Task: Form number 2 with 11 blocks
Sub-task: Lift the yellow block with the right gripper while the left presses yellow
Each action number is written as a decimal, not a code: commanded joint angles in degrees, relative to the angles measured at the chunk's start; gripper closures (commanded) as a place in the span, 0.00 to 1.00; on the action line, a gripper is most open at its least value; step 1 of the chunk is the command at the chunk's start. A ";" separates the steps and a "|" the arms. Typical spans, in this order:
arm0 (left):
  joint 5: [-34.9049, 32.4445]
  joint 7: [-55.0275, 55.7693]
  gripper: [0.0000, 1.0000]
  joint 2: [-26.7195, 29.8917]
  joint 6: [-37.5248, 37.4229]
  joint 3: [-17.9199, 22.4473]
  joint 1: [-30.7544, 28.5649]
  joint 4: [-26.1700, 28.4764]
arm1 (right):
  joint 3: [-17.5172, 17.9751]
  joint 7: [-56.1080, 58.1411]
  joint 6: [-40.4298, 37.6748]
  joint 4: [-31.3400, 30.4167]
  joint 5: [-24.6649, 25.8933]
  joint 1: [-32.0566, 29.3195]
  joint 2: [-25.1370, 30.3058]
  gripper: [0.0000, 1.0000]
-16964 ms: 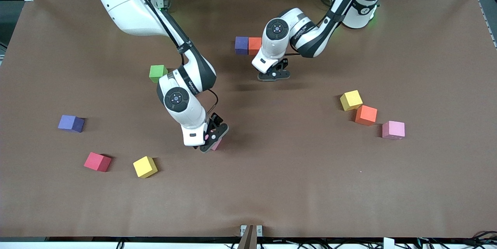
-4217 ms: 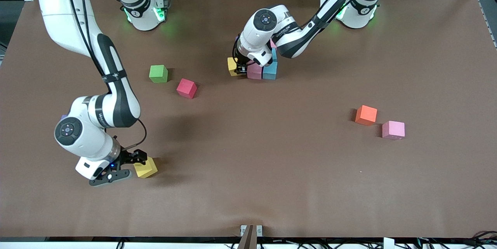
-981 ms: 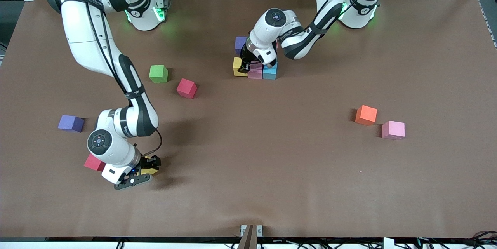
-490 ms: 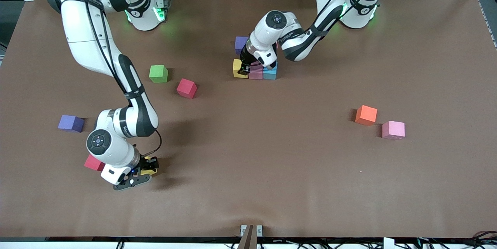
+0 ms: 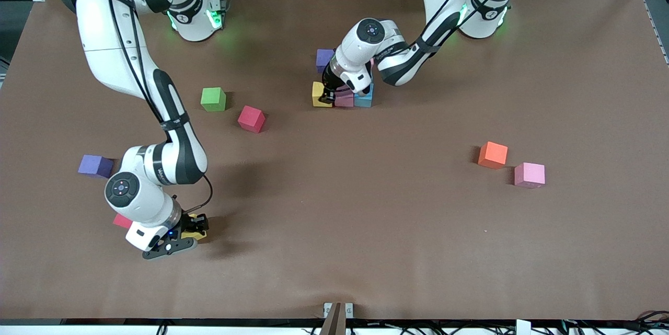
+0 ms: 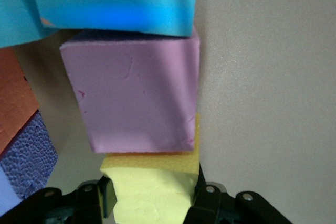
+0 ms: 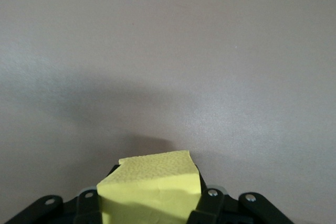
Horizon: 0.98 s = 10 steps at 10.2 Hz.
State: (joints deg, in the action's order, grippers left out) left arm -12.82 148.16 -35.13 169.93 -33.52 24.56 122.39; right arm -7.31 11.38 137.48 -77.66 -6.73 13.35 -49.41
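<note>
A cluster of blocks lies mid-table, farther from the front camera than the loose ones. It holds a purple block (image 5: 324, 58), a yellow block (image 5: 318, 95), a pink block (image 5: 344, 100) and a light blue block (image 5: 365, 97). My left gripper (image 5: 327, 95) (image 6: 152, 203) is shut on that yellow block (image 6: 152, 195), which touches the pink block (image 6: 136, 93). An orange block (image 6: 13, 98) shows beside them in the left wrist view. Toward the right arm's end, my right gripper (image 5: 189, 229) (image 7: 149, 203) is shut on another yellow block (image 5: 199, 232) (image 7: 152, 184) low at the table.
Loose blocks: a green cube (image 5: 213, 99), a red block (image 5: 251, 118), a purple block (image 5: 95, 165) and a red block (image 5: 120, 221) half hidden by the right arm. An orange block (image 5: 493, 154) and a pink block (image 5: 529, 174) lie toward the left arm's end.
My right gripper has shut on the yellow block and moved far toward the right arm's end of the table. The left gripper stays shut on its yellow block and has moved a short way and turned a lot.
</note>
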 commanded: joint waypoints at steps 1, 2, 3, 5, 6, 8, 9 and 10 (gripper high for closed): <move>-1.68 -0.41 0.73 -0.82 0.75 -0.23 -0.48 -0.48 | 0.28 -4.75 -0.72 -4.41 -0.56 0.28 4.65 0.45; -1.68 -0.41 0.75 -0.82 0.66 -0.23 -0.56 -0.48 | 0.28 -6.87 -0.72 -5.99 -0.65 0.45 6.15 0.45; -1.68 -0.41 0.75 -0.82 0.57 -0.23 -0.74 -0.48 | 0.28 -9.50 -0.72 -7.49 -0.65 0.54 7.56 0.45; -1.68 -0.41 0.75 -0.73 0.49 -0.23 -1.00 -0.48 | 0.28 -16.26 -0.72 -8.73 -1.09 1.94 8.80 0.45; -1.68 -0.41 0.75 -0.65 0.31 -0.31 -0.92 -0.48 | 0.28 -19.69 -0.72 -8.73 -1.35 2.82 9.15 0.45; -1.68 -0.41 0.76 -0.64 -0.13 -0.40 -0.92 -0.57 | 0.19 -23.67 -0.72 -10.04 -1.35 3.96 10.29 0.44; -1.68 -0.33 0.76 -0.47 -0.39 -0.40 -0.92 -0.48 | 0.28 -24.12 -0.63 -11.71 -1.35 3.88 11.95 0.44; -1.68 -0.33 0.72 -0.47 -1.00 -0.40 -0.92 -0.57 | 0.19 -24.21 -0.63 -13.46 -1.35 3.53 13.53 0.44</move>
State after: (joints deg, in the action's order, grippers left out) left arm -12.83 148.05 -35.27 169.75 -33.53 24.12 122.37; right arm -7.18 -11.95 136.68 -85.69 -7.63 17.46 -40.75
